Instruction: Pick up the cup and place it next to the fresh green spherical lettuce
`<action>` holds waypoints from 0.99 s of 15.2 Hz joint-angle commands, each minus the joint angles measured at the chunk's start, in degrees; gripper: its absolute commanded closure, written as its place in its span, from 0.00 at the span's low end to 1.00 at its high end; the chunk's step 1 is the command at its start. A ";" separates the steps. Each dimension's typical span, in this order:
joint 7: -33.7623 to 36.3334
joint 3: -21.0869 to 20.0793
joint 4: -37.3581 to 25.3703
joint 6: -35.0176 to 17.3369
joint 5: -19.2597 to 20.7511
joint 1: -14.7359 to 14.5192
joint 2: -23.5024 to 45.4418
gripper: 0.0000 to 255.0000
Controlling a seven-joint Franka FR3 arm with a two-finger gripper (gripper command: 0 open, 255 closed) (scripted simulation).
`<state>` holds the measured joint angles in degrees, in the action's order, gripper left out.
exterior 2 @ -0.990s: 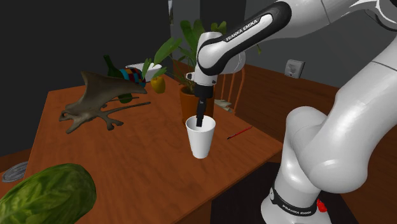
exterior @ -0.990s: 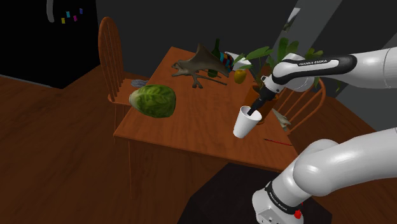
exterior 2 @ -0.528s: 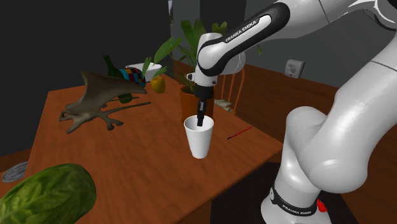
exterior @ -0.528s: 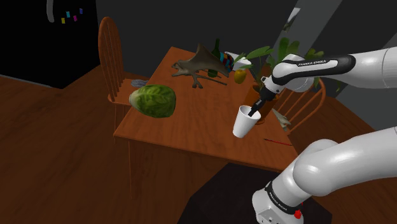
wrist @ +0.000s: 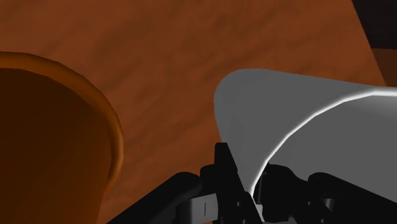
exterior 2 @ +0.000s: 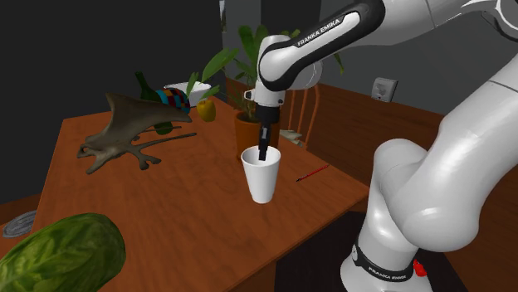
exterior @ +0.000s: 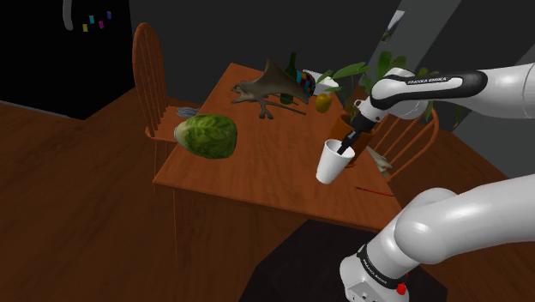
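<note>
A plain white cup (exterior: pixel 332 165) stands near the wooden table's (exterior: pixel 257 176) edge closest to the stand. My black gripper (exterior: pixel 345 147) comes down on its rim, shut on the cup wall with one finger inside and one outside. The second exterior view shows the same grip (exterior 2: pixel 262 153) on the cup (exterior 2: pixel 262 178). In the wrist view the fingers (wrist: pixel 226 175) pinch the cup's white rim (wrist: pixel 318 127). The round green lettuce (exterior: pixel 207 135) lies near the table's front corner towards the shoulder view's left, well apart from the cup, and appears large at the lower left in the second exterior view (exterior 2: pixel 58 255).
A grey driftwood-like figure (exterior: pixel 270 88) lies mid-table. A potted plant in an orange pot (exterior 2: pixel 247 128) stands close behind the cup, its pot (wrist: pixel 51 140) right beside the gripper. A dark bottle (exterior 2: pixel 149 91), a yellow fruit (exterior 2: pixel 206 109) and a red stick (exterior 2: pixel 311 172) are nearby. A wooden chair (exterior: pixel 147 60) stands beyond the lettuce.
The fingers have closed on the cup's rim. The arm and cup have since shifted very slightly upward and towards the stand.
</note>
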<state>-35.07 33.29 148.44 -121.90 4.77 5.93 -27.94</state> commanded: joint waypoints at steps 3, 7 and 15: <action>0.88 -0.98 -1.93 3.25 0.27 0.40 -1.72 1.00; 1.62 -1.91 -4.08 6.65 0.32 0.57 -3.05 1.00; 2.82 -3.53 -8.90 13.17 0.08 0.63 -4.87 1.00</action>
<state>-32.31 29.84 140.65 -109.56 4.96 6.62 -32.86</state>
